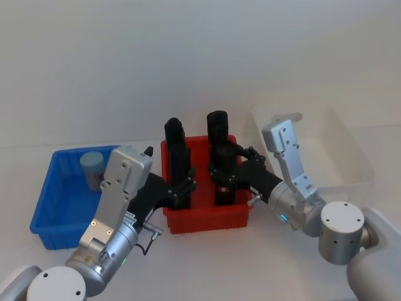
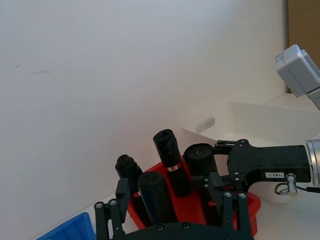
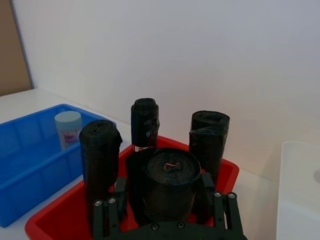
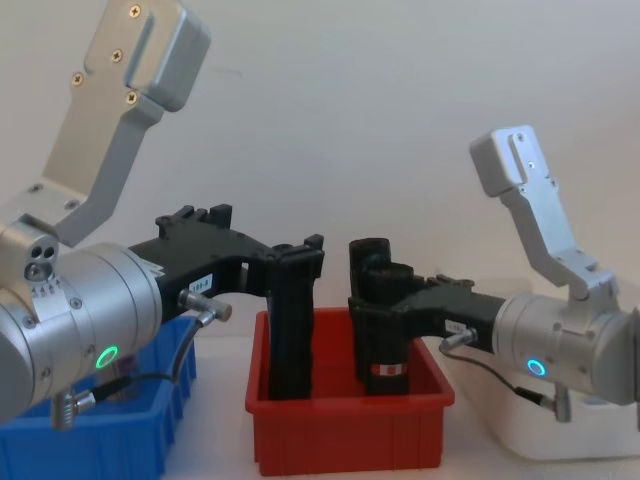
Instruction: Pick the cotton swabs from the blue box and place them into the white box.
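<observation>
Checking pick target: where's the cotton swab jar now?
In the head view, the cotton swabs jar stands upright in the far part of the blue box, left of the red bin.

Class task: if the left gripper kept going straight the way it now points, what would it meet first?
The left gripper already straddles a black roll standing in the red bin. Beyond it stands another black roll, probably slightly off its line; depth is unclear.
</observation>
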